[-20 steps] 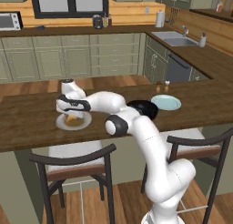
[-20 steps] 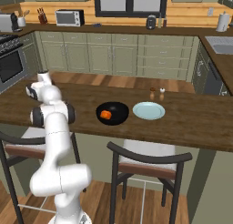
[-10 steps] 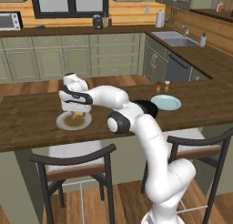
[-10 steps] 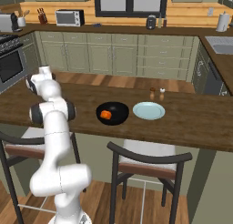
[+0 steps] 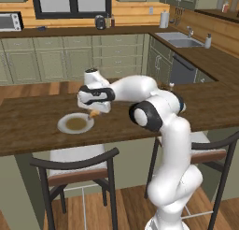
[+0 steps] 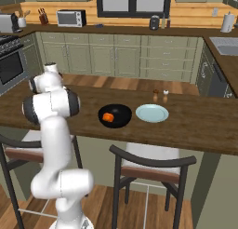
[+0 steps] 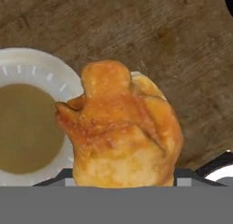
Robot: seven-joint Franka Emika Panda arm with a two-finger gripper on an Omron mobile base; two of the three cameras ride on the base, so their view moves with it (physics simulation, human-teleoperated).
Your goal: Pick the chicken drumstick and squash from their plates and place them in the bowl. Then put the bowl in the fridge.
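Observation:
The golden-tan chicken drumstick (image 7: 120, 132) sits between my gripper's fingers, lifted just above the wooden counter at the right rim of its grey-white plate (image 7: 27, 68) with a brownish centre. From the left base, my gripper (image 5: 93, 111) is shut on the drumstick (image 5: 94, 114), right of that plate (image 5: 74, 124). The orange squash (image 6: 108, 117) lies inside the glossy black bowl (image 6: 116, 121) in mid-counter. Beside the bowl stands a pale blue-green plate (image 6: 152, 113) with nothing on it. The fridge is out of view.
Two small shakers (image 6: 159, 96) stand on the counter behind the pale plate. Two dark-framed stools (image 6: 151, 165) are pushed against the counter's near edge. Cabinets and a microwave (image 6: 70, 18) line the far wall.
The gripper has closed on the drumstick over the brown-centred plate, raised it and carried it a little to the right, off the plate's middle. The bowl and squash have not moved.

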